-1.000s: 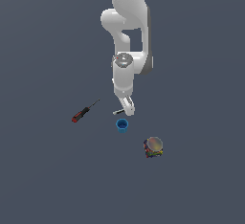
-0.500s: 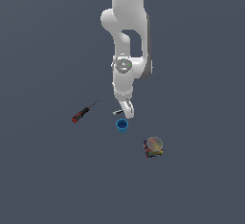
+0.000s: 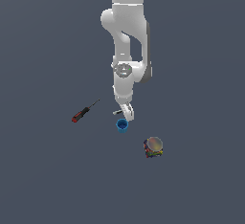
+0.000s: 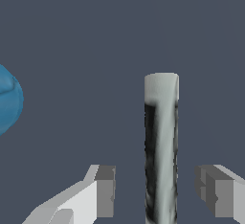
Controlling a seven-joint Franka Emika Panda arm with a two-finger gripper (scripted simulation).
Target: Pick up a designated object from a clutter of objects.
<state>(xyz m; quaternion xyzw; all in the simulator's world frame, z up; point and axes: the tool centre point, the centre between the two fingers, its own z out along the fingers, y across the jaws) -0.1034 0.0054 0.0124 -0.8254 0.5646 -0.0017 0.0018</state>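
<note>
The gripper hangs low at the centre of the exterior view, its 2 fingers spread wide on either side of the marker without touching it. The marker lies just above the blue cup. The screwdriver sits to the left, the lump to the lower right.

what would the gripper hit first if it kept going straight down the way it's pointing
Most likely the grey-and-black marker stick, which lies between the open fingers; the gripper looks centred over it, though depth is unclear.
</note>
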